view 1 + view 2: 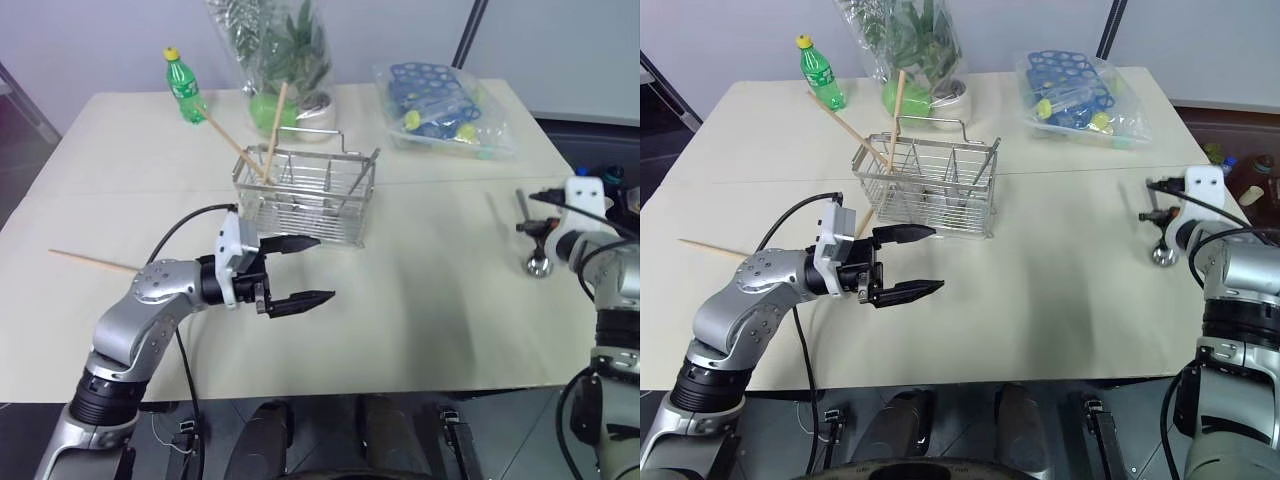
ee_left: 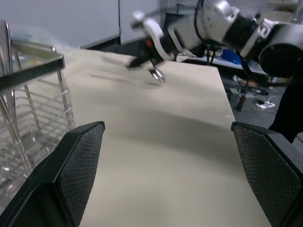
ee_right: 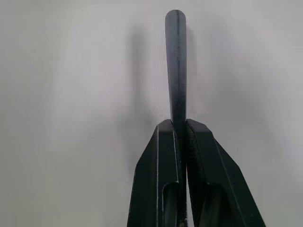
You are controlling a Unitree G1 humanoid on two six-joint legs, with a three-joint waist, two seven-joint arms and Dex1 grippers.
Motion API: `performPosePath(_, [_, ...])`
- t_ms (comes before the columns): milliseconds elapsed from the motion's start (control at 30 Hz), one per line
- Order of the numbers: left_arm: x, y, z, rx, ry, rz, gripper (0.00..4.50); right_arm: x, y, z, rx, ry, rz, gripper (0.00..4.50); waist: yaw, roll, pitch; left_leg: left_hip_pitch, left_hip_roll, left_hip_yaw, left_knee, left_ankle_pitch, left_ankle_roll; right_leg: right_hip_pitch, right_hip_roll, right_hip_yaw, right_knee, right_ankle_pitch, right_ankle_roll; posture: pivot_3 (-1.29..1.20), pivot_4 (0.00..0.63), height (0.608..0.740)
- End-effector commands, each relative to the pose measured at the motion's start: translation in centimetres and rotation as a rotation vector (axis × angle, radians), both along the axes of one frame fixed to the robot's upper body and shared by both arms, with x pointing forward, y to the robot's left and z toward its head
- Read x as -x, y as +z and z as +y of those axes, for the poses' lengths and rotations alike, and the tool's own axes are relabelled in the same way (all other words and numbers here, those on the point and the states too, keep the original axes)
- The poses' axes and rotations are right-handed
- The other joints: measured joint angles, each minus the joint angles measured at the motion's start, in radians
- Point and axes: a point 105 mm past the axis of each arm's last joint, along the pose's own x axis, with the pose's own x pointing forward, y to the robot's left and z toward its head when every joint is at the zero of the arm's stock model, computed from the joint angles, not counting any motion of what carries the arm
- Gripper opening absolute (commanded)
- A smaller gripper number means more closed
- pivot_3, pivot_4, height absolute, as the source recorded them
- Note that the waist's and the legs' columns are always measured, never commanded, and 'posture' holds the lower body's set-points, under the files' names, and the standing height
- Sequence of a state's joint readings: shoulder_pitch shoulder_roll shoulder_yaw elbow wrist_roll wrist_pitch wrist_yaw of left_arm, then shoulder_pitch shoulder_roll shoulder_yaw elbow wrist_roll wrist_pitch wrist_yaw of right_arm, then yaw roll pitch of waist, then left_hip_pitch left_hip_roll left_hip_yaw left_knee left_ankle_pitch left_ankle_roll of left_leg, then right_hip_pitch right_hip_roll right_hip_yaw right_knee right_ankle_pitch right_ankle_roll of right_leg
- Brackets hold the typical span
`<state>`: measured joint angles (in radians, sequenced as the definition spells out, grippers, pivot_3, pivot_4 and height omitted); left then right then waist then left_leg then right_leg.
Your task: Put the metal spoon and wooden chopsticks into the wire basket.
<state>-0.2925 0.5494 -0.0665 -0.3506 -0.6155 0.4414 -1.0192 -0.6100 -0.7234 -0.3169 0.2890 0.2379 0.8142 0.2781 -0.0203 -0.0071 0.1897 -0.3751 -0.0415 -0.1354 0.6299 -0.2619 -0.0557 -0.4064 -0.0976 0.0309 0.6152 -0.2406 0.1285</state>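
The wire basket (image 1: 308,195) is seen just above the centre of the head views, standing on the pale table (image 1: 420,310). Two wooden chopsticks (image 1: 270,135) are propped in its left end, leaning up and out over the rim, and a third chopstick (image 1: 95,262) is left lying flat on the table at the left edge, well apart from the basket. The left gripper (image 1: 300,270) is held level in the lower left centre, just below the basket, with its fingers spread wide and nothing between them. At the right edge, the metal spoon (image 1: 532,235) is pinched by the right gripper (image 1: 1158,215), whose fingers are pressed together on the handle; the bowl hangs down close to the tabletop, though contact cannot be judged. In the right wrist view the handle is seen projecting straight out between the closed fingers (image 3: 156,179). A green bottle (image 1: 183,88), a bagged plant (image 1: 280,55) and a clear bag of blue items (image 1: 440,105) are set along the upper part of the table.
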Motion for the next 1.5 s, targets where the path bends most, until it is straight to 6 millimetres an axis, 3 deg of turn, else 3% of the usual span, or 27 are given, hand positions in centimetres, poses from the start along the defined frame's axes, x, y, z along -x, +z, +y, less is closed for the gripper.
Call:
performPosePath(33, [-0.6,0.6,-0.1,0.010,0.011,-0.052,4.50,-1.1,6.9,2.3,0.074,0.040,-0.274,0.06,0.000,0.000,0.000,0.000,0.000,0.000,0.000,0.000,0.000,0.000,0.000,0.000,0.000,0.000,0.000,0.00,0.150,0.740])
performPosePath(233, [-2.0,1.2,0.4,0.042,0.118,-0.075,4.50,-1.0,15.1,8.8,0.087,0.151,-0.665,0.06,0.000,0.000,0.000,0.000,0.000,0.000,-0.001,0.000,0.000,-0.001,0.000,0.000,0.000,0.000,0.000,0.00,0.150,0.740])
performPosePath(300, [-2.2,1.6,0.6,0.050,0.145,-0.085,4.50,-0.6,16.6,11.0,0.043,0.195,-0.755,0.06,0.000,0.000,0.000,-0.001,0.000,-0.001,-0.001,0.000,0.000,-0.002,0.000,0.000,0.000,0.000,0.000,0.00,0.150,0.740])
performPosePath(367, [-2.5,2.2,1.2,0.059,0.203,-0.105,4.50,0.1,18.2,14.7,-0.015,0.306,-0.863,0.06,0.000,0.000,0.000,-0.001,0.000,-0.001,-0.001,0.000,0.000,-0.002,0.000,0.000,0.001,0.000,0.000,0.00,0.150,0.740])
performPosePath(467, [-2.7,2.9,2.0,0.068,0.268,-0.123,4.50,1.1,19.2,18.5,-0.071,0.431,-0.950,0.06,-0.001,0.000,0.000,-0.001,0.000,-0.001,-0.002,0.000,0.000,-0.003,0.000,0.000,0.002,0.000,0.000,0.00,0.150,0.740])
performPosePath(600, [-2.5,3.7,3.3,0.053,0.356,-0.146,4.50,1.2,17.9,22.6,-0.021,0.566,-0.971,0.06,0.001,0.000,0.000,-0.001,0.000,-0.001,-0.001,0.000,0.000,-0.003,0.000,0.000,0.003,0.000,0.000,0.00,0.150,0.740])
performPosePath(867, [-2.4,3.5,4.8,0.044,0.501,-0.154,4.50,0.5,14.1,27.7,-0.065,0.740,-0.938,0.06,-0.006,0.000,0.000,0.000,0.000,-0.001,-0.002,0.000,0.000,-0.004,0.000,0.000,0.004,0.000,-0.001,0.00,0.150,0.740])
performPosePath(1500, [-1.8,2.9,4.0,0.071,0.556,-0.144,4.50,-0.5,9.6,29.4,-0.167,0.770,-0.850,0.06,-0.024,0.000,0.000,0.000,0.000,-0.002,-0.002,0.000,-0.001,-0.004,0.001,0.000,0.005,0.001,-0.002,0.00,0.150,0.740])
